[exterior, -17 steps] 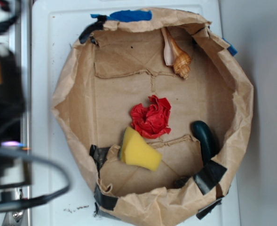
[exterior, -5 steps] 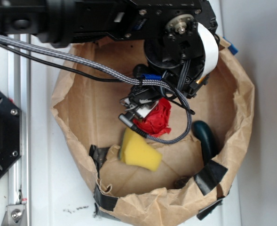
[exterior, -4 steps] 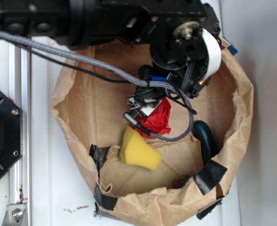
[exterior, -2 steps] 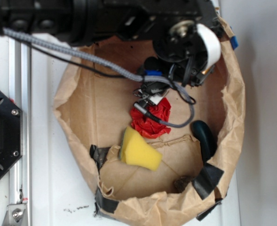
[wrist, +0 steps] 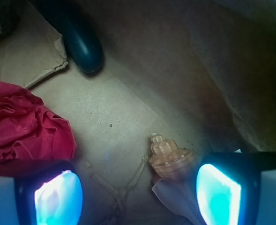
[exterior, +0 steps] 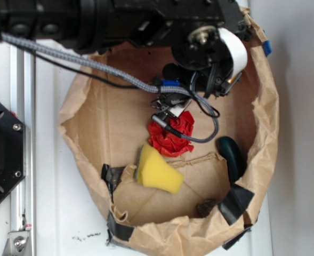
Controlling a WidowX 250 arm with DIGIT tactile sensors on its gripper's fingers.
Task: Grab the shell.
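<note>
In the wrist view the shell (wrist: 171, 161), tan and ribbed with a pale flared lip, lies on the brown paper floor between my fingers. It sits close against the right finger (wrist: 220, 194), far from the left finger (wrist: 58, 199). My gripper (wrist: 138, 197) is open, with a wide gap between its glowing pads. In the exterior view the arm's wrist (exterior: 207, 50) hangs over the far side of the paper basket (exterior: 263, 138) and hides the shell.
A crumpled red paper flower (exterior: 171, 136) lies mid-basket, right by my left finger (wrist: 20, 122). A yellow sponge (exterior: 157, 170) sits nearer the front. A dark green oblong object (exterior: 231, 154) lies by the right wall (wrist: 81, 42). A small dark lump (exterior: 204, 207) rests near the front rim.
The arm came in from the left over the basket and has shifted toward the far wall. The basket's right side has been pushed inward a little.
</note>
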